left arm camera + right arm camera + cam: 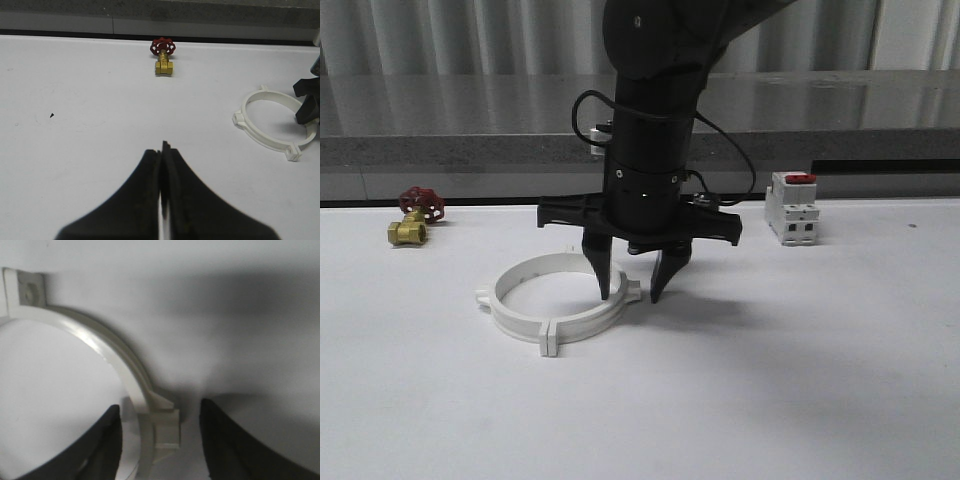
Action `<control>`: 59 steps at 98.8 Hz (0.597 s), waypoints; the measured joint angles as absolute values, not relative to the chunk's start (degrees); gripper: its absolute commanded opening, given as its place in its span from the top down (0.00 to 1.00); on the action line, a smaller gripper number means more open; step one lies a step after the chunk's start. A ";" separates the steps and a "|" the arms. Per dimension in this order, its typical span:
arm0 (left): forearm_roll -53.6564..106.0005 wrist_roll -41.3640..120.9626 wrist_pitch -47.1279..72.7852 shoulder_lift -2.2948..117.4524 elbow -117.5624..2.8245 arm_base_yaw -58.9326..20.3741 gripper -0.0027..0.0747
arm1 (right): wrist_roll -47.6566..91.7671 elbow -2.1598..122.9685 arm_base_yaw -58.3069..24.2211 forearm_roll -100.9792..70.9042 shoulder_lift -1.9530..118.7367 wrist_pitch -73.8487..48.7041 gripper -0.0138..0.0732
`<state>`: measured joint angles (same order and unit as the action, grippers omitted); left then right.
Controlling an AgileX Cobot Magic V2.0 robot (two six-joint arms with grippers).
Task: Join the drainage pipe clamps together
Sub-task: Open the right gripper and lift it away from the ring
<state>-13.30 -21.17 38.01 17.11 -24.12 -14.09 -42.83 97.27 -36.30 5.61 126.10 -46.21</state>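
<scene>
The drainage pipe clamps (525, 322) lie flat on the white table (800, 380) as one white ring, with paired end tabs (550, 338) meeting at its near side. My right gripper (630, 297) hangs open just over the ring's right side, one finger inside the ring and one outside. In the right wrist view the clamp band (112, 357) and a tab (165, 427) sit between the parted fingers of the right gripper (160, 406), untouched. My left gripper (162, 150) is shut on nothing, high over bare table, with the ring (262, 139) off to its side.
A brass valve with a red handwheel (412, 218) lies at the back left, also in the left wrist view (164, 57). A white boxy breaker with a red top (792, 207) stands at the back right. A grey ledge (440, 150) runs behind the table.
</scene>
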 measured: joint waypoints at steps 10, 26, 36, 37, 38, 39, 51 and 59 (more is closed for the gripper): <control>-13.30 -21.17 38.01 17.11 -24.12 -14.09 0.99 | -42.83 97.27 -36.30 5.61 126.10 -46.21 0.33; -13.30 -21.17 38.01 17.11 -24.12 -14.09 0.99 | -42.83 97.27 -36.30 5.61 126.10 -46.21 0.33; -13.30 -21.17 38.01 17.11 -24.12 -14.09 0.99 | -41.23 97.27 -36.30 5.61 125.35 -46.32 0.33; -13.30 -21.17 38.01 17.11 -24.12 -14.09 0.99 | -41.06 97.27 -36.30 5.61 125.17 -46.32 0.33; -13.30 -21.17 38.01 17.11 -24.12 -14.09 0.99 | -40.88 97.27 -36.30 5.61 125.06 -46.46 0.33; -13.30 -21.17 38.01 17.11 -24.12 -14.09 0.99 | -40.45 97.27 -36.30 5.61 124.93 -46.47 0.33; -13.30 -21.17 38.01 17.11 -24.12 -14.09 0.99 | -35.37 97.27 -35.60 5.61 121.62 -47.68 0.33; -13.30 -21.17 38.01 17.11 -24.12 -14.09 0.99 | -31.29 97.27 -34.46 5.61 119.07 -48.93 0.33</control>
